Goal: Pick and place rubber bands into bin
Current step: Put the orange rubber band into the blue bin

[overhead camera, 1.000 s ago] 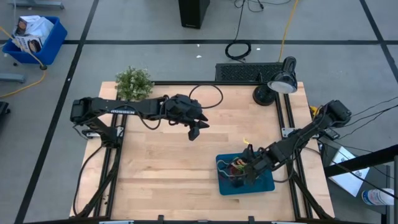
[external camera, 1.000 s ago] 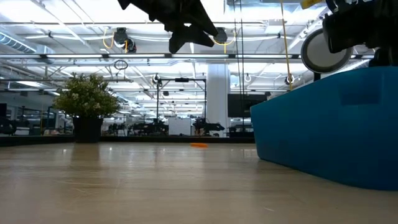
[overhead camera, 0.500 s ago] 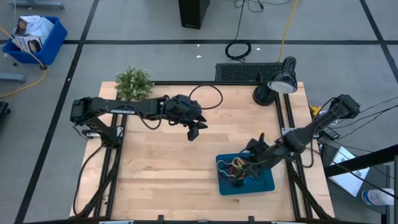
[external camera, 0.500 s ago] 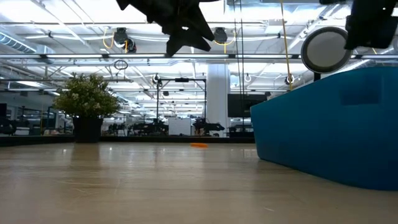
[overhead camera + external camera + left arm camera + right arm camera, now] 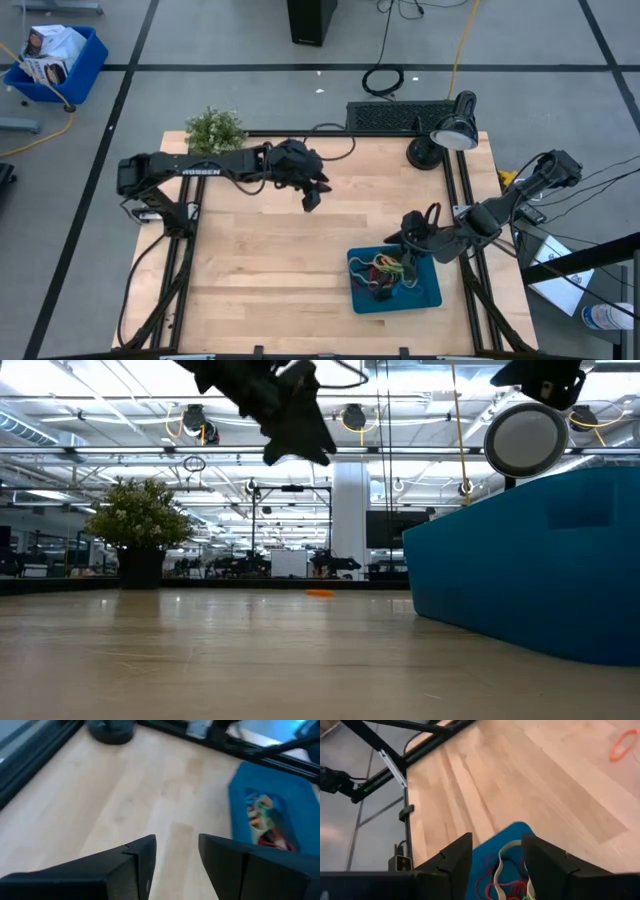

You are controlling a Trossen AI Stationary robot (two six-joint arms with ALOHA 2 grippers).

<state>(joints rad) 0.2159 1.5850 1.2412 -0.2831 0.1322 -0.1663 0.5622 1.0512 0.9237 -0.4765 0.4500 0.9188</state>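
The teal bin (image 5: 425, 292) sits on the wooden table at the near right, with a tangle of coloured rubber bands (image 5: 385, 270) inside; the left wrist view shows both, bin (image 5: 280, 785) and rubber bands (image 5: 262, 817). One orange rubber band (image 5: 622, 744) lies flat on the bare wood, also seen in the low view (image 5: 320, 593). My right gripper (image 5: 405, 240) hovers open just above the bin's far edge, and the rubber bands (image 5: 506, 870) show between its fingers below. My left gripper (image 5: 310, 197) hangs open over the table's middle, far part, holding nothing.
A potted plant (image 5: 215, 130) stands at the far left corner and a desk lamp (image 5: 445, 135) at the far right. The arm's loose black cable (image 5: 335, 150) arcs over the far edge. Bare wood (image 5: 260, 260) spreads left of the bin.
My right gripper has risen out of the bin, tipped from steeply down toward level, and drawn back toward the bin's far edge; the rubber bands stay in the bin. My left gripper has shifted a little toward the table's far edge.
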